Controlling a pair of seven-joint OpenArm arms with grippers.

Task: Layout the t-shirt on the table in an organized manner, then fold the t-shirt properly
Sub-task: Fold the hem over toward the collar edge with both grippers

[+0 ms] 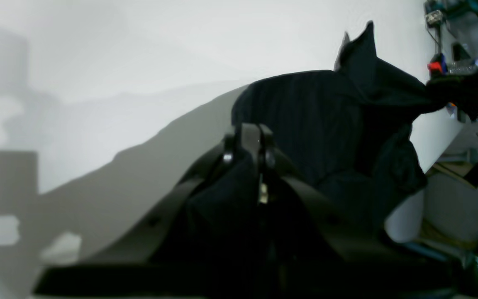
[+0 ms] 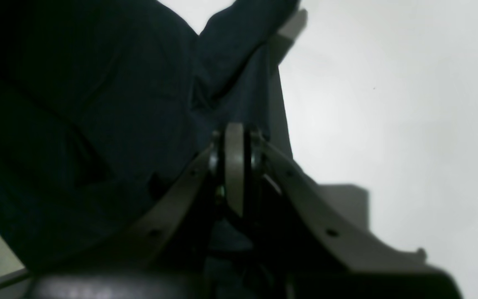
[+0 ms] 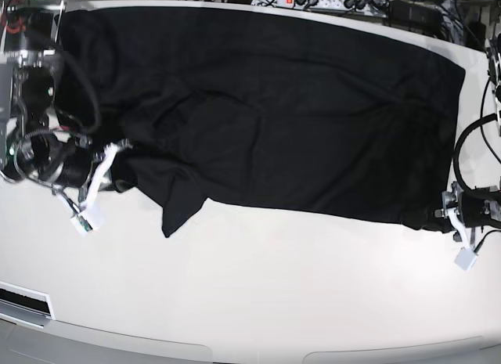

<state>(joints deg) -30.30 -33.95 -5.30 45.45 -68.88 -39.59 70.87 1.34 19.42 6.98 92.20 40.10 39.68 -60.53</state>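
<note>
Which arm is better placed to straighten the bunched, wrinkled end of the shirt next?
Probably the right arm. In the base view the right gripper is shut on the t-shirt just beside the crumpled sleeve area. The left gripper pinches the opposite end, which is held up above the table.

A robotics lab: power strip (image 3: 309, 1) and tangled cables (image 3: 407, 5) behind the white table (image 3: 258, 301).

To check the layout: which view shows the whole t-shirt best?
The base view: the t-shirt is held spread across the table, outline visible. The left wrist and right wrist views show only bunched parts.
</note>
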